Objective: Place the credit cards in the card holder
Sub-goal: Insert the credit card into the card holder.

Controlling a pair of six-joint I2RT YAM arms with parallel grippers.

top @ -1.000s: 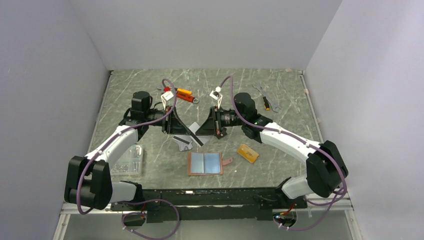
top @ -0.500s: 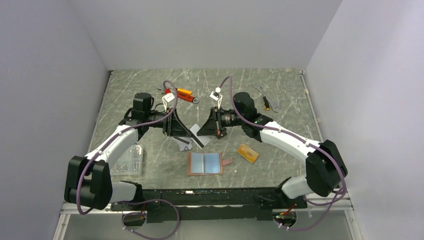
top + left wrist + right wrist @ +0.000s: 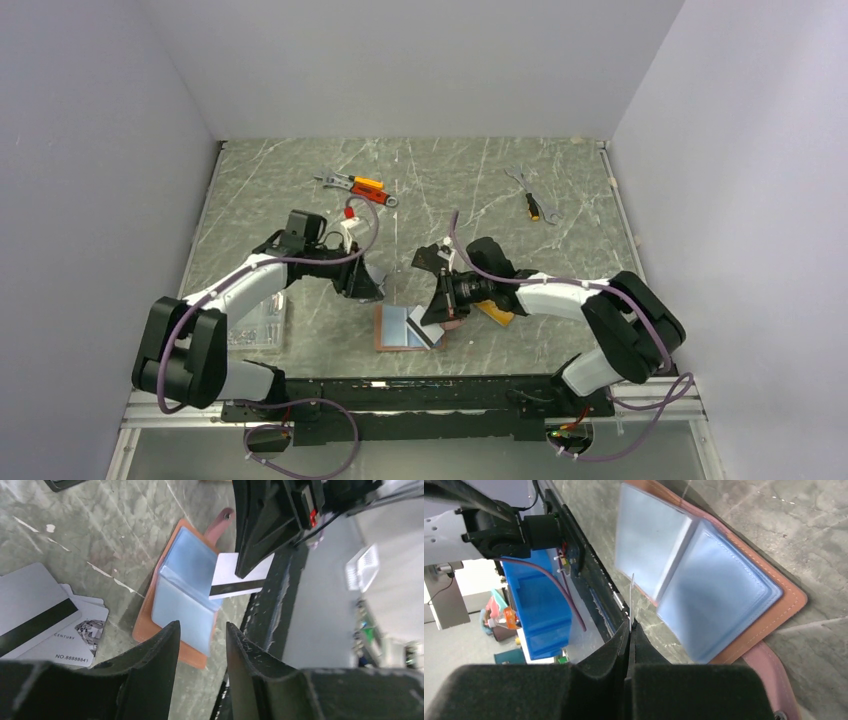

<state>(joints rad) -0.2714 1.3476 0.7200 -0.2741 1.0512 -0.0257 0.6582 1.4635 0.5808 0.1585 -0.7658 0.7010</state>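
The card holder [image 3: 400,335] lies open near the table's front edge, reddish-brown leather with pale blue clear sleeves; it also shows in the left wrist view [image 3: 172,645] and the right wrist view [image 3: 791,602]. My right gripper [image 3: 437,312] is shut on a silver-grey card with a dark stripe [image 3: 239,578], held on edge [image 3: 631,597] just above the holder's near right side. My left gripper [image 3: 366,287] is open and empty just left of the holder. Three silver-grey cards [image 3: 35,615] lie overlapped on the table by it. An orange-gold card [image 3: 495,312] peeks out under my right arm.
Orange-handled tools lie at the back centre [image 3: 358,184] and back right [image 3: 535,205]. A clear plastic box [image 3: 255,320] sits at the left by my left arm. The black front rail [image 3: 272,620] runs right beside the holder.
Both arms have swung down from mid-table toward the front edge. The striped card, held between both grippers before, is now in the right gripper alone, over the holder. The left gripper has let go.
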